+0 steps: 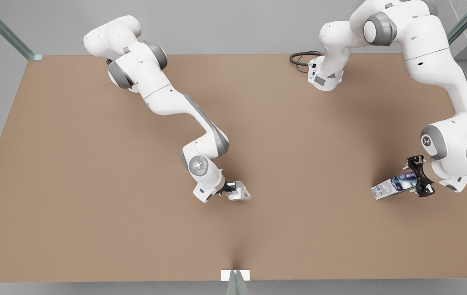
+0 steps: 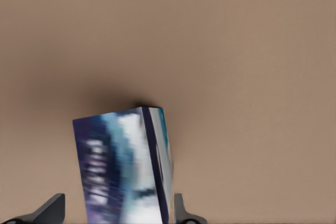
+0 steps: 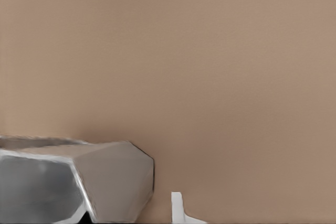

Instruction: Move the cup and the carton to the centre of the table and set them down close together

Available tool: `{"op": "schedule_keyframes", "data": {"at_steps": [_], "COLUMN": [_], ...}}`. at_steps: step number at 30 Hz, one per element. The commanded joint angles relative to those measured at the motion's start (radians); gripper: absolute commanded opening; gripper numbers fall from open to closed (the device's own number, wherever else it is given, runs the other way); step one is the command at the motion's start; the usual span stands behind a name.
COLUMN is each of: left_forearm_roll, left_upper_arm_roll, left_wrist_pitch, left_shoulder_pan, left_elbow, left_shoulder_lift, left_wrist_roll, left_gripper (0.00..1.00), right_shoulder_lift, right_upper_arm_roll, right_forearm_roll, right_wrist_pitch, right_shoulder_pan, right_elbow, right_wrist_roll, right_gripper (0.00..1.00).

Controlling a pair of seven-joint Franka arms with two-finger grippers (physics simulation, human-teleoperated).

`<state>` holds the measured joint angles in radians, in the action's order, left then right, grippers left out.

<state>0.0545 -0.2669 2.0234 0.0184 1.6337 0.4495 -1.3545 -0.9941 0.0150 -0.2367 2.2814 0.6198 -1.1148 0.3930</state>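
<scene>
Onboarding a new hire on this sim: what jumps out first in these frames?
Two white arms reach over the brown table, neither carrying anything. The left gripper, at the front view's right, is open around the blue and white carton lying on the tabletop. The right gripper, nearer the middle of the table, is open at the silvery faceted cup, so the two things are far apart.

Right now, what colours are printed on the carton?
Dark blue and white, teal at one end, on the carton; clearest in the left wrist view.
</scene>
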Motion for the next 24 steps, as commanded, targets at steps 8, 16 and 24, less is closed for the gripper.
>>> {"op": "schedule_keyframes", "data": {"at_steps": [8, 16, 24], "left_forearm_roll": [-0.001, -0.002, -0.002], "left_upper_arm_roll": [0.0, 0.0, 0.0], "left_wrist_pitch": [0.021, 0.043, 0.054], "left_shoulder_pan": [-0.002, -0.002, -0.002], "left_elbow": [0.0, 0.0, 0.0], "left_shoulder_lift": [0.024, 0.051, 0.077], "left_wrist_roll": [0.002, 0.002, 0.002], "left_gripper": [1.0, 1.0, 0.55], "right_shoulder_lift": [0.014, 0.117, 0.448], "right_upper_arm_roll": [0.002, 0.075, 0.194], "right_forearm_roll": [-0.024, -0.032, -0.033], "right_wrist_pitch": [-0.007, -0.091, -0.329], "right_shoulder_pan": [-0.002, 0.02, -0.074], "right_elbow": [-0.002, -0.013, -0.214], "right_wrist_roll": [-0.022, -0.025, -0.161], "right_gripper": [1.0, 1.0, 1.0]}}
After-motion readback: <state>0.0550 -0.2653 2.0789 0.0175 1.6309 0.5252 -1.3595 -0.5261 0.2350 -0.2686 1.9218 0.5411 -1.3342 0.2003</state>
